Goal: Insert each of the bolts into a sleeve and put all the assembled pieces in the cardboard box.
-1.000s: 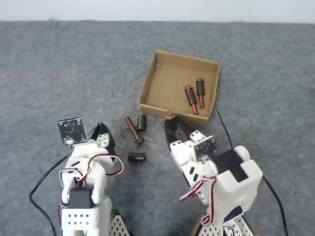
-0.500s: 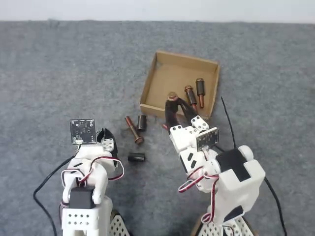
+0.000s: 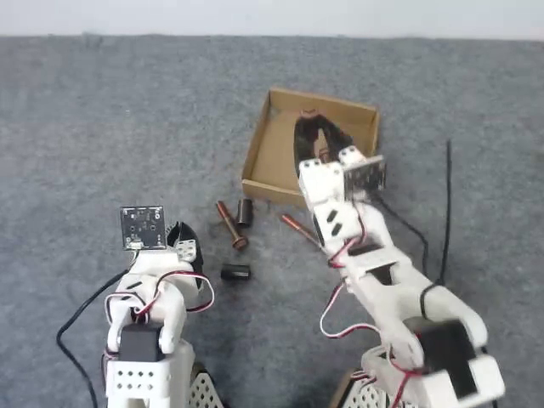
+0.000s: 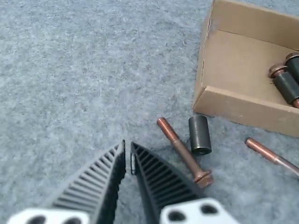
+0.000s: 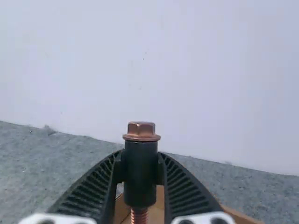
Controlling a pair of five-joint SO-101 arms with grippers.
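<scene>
Grey carpet [image 3: 102, 119] is running wide and bare on every side, up to the pale wall [image 3: 255, 17] at the far edge, so there is open room left of the box and behind it. The box [image 3: 276, 153] is sitting open-topped at centre, its near wall facing the arms. The right arm [image 3: 374, 263] is stretching out over that near wall, and the left arm [image 3: 153, 297] is sitting folded at the near left, well apart from the box. The right gripper [image 5: 140, 158] is hanging over the box's far half, its jaws clamping a sleeved bolt [image 5: 140, 172] upright, copper head on top. The left gripper [image 4: 127, 148] is pointing down at bare carpet, jaws all but closed with a thin slit between them, holding nothing. Inside the box, two sleeved pieces [image 4: 285, 83] are lying side by side. In front of the box a bare bolt [image 3: 229, 223] is lying just beside a sleeve [image 3: 245, 211] on its side. A second bolt [image 3: 299, 228] is lying near the right arm, and another sleeve [image 3: 235, 273] is on its side nearer the left arm.
</scene>
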